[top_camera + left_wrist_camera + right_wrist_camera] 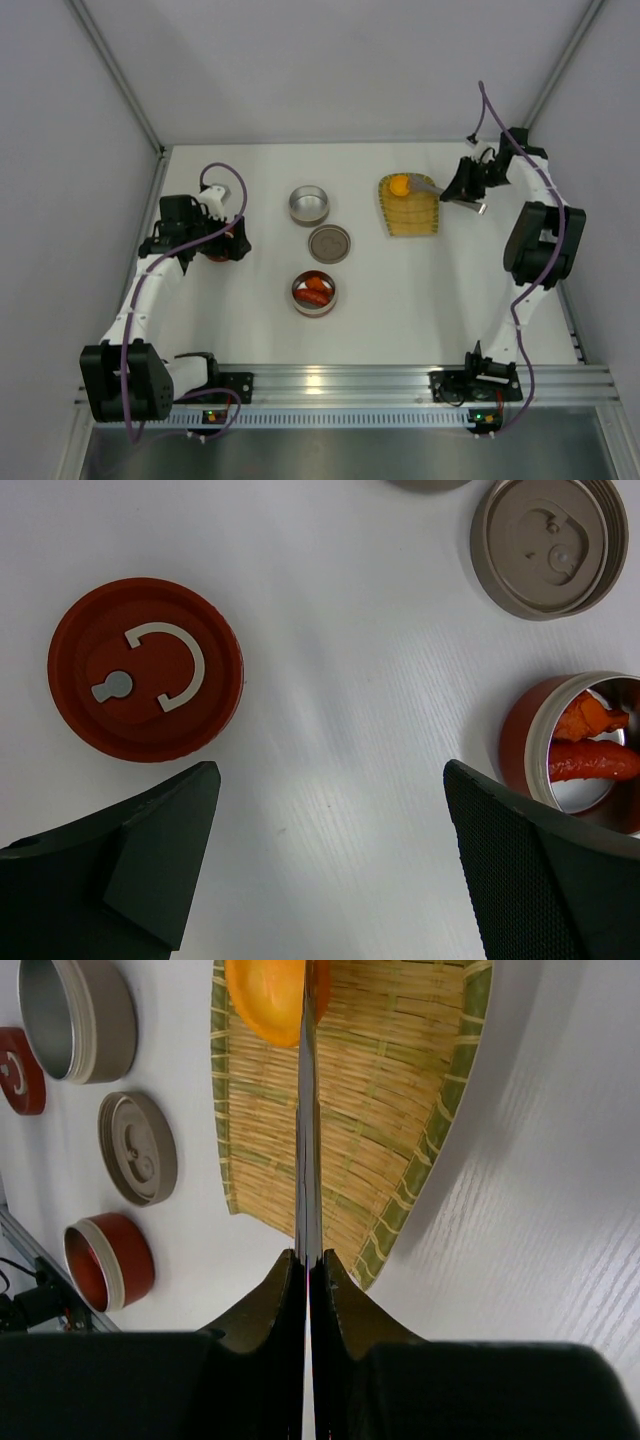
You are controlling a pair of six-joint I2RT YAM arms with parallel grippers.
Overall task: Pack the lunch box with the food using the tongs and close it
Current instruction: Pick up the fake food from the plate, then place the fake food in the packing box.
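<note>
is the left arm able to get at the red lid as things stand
Probably yes. The left pincer is open and empty above the table. The red lid lies flat just off to one side of it, with nothing on it or between them. A small shift should centre the pincer over the lid.

White table [400, 290] bears woven tray [412, 218], two tins [308, 216], two lids [329, 243].

On the white tabletop [420, 290], the right end effector [452, 190] grips the tongs [428, 186], whose tips reach the orange piece [399, 185] on the woven tray [410, 218]. A red tin [314, 311] with two red pieces [315, 289] inside stands near a grey lid [329, 243] and an open grey tin [308, 219].
</note>
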